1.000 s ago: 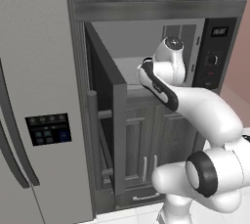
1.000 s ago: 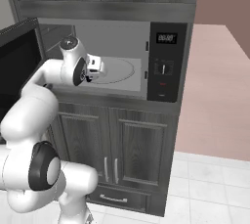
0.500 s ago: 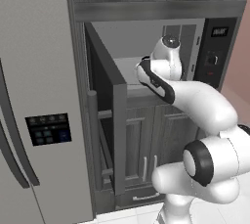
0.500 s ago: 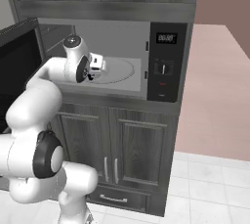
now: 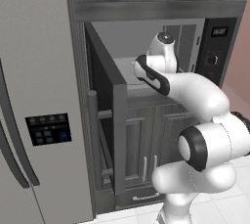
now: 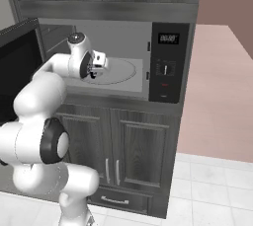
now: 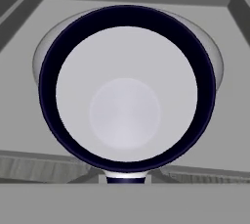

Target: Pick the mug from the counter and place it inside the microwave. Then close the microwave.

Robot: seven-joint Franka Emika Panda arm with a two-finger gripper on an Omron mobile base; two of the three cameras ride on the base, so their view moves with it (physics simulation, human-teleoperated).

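Note:
My gripper (image 6: 98, 66) is shut on the mug (image 7: 127, 115) at the mouth of the open microwave (image 6: 168, 62). The hand view looks straight down into the mug: a dark blue rim, a pale inside, and a bit of handle at the bottom edge. The round white turntable (image 7: 215, 56) lies under and behind it, inside the light grey cavity. I cannot tell whether the mug touches the turntable (image 6: 123, 69). The microwave's dark door (image 5: 105, 120) stands swung out to the left (image 6: 20, 67). The counter is out of view.
A grey fridge (image 5: 34, 96) with a dark panel stands left of the door. Dark grey cabinets (image 6: 133, 151) sit below the microwave and more above it. A pinkish-brown surface (image 6: 217, 82) runs to the right. The floor is pale tile (image 6: 212, 190).
My hand with the mug has edged a little further in over the turntable, and the forearm has swung closer to the opening. The door has not moved.

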